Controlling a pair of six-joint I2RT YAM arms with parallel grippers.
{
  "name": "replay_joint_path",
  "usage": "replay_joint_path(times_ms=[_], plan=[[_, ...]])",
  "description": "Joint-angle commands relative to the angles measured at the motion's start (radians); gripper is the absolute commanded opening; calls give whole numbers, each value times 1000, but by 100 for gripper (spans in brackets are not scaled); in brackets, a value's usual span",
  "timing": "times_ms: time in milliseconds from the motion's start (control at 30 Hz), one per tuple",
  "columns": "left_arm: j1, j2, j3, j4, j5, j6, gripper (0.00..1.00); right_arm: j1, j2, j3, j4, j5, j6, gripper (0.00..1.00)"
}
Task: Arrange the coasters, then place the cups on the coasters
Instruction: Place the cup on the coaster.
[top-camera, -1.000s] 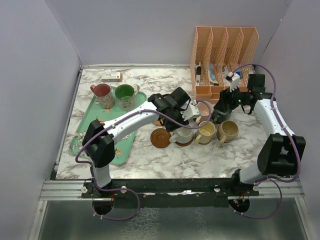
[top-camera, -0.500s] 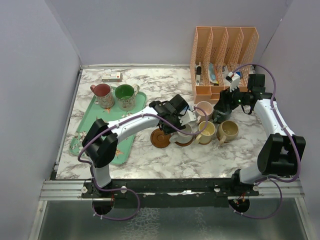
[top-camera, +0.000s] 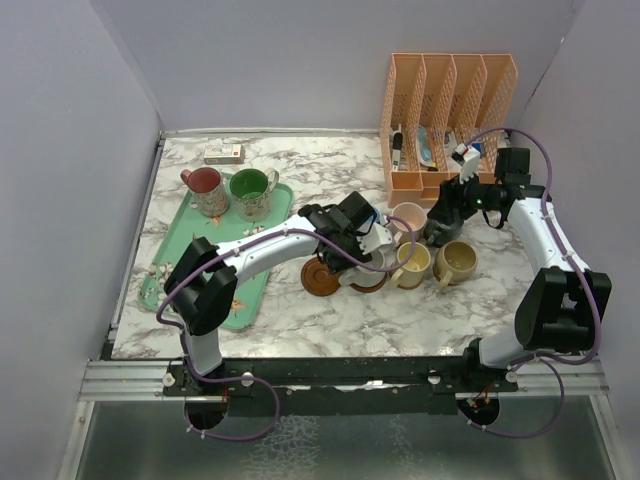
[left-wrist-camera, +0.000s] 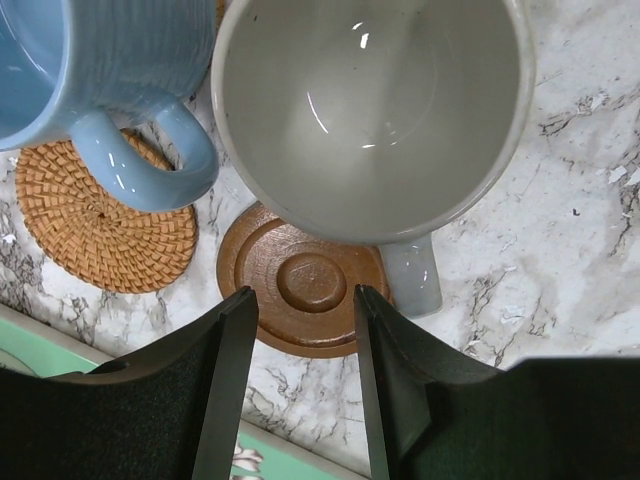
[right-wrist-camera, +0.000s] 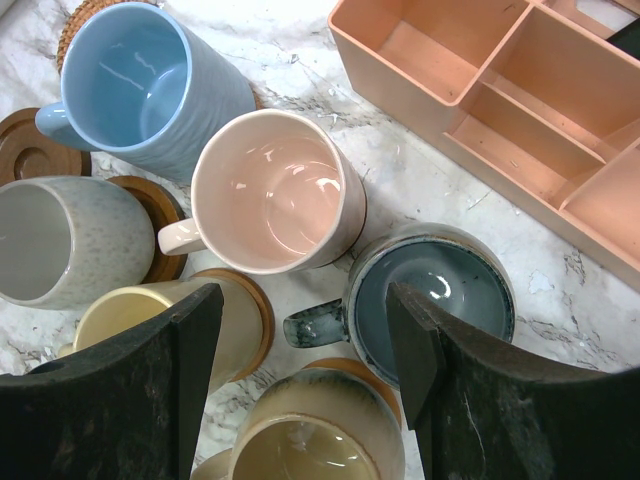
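In the left wrist view my left gripper (left-wrist-camera: 305, 300) stands open over a bare brown wooden coaster (left-wrist-camera: 300, 290), holding nothing. Just beyond it sit a cream cup (left-wrist-camera: 370, 110) and a blue cup (left-wrist-camera: 90, 70), with a woven coaster (left-wrist-camera: 100, 215) under the blue handle. My right gripper (right-wrist-camera: 305, 310) hangs open above the dark grey-teal cup (right-wrist-camera: 430, 295), its handle between the fingers. Around it are the pink cup (right-wrist-camera: 275, 190), yellow cup (right-wrist-camera: 150, 320) and tan cup (right-wrist-camera: 310, 440), all three on coasters. From above, red (top-camera: 205, 185) and green (top-camera: 250, 190) cups stand on the tray.
The mint-green floral tray (top-camera: 170, 270) lies at the left. A peach file organizer (top-camera: 450, 110) stands at the back right, close behind the right gripper (top-camera: 440, 228). A small box (top-camera: 224, 153) lies near the back wall. The cups crowd the middle around the left gripper (top-camera: 338, 255).
My left gripper has shifted a little toward the near edge, coming over the bare brown coaster. The right arm has stayed still.
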Motion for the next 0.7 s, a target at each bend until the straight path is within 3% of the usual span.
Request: replay_joint_path(times_ms=[0,667], plan=[[-7,-14,0,9,62,-23,46,3,12,2,-19,2,-12,67],[-9,12,31,-9,121,-60,46,3,17,3,-20,2,-14,67]])
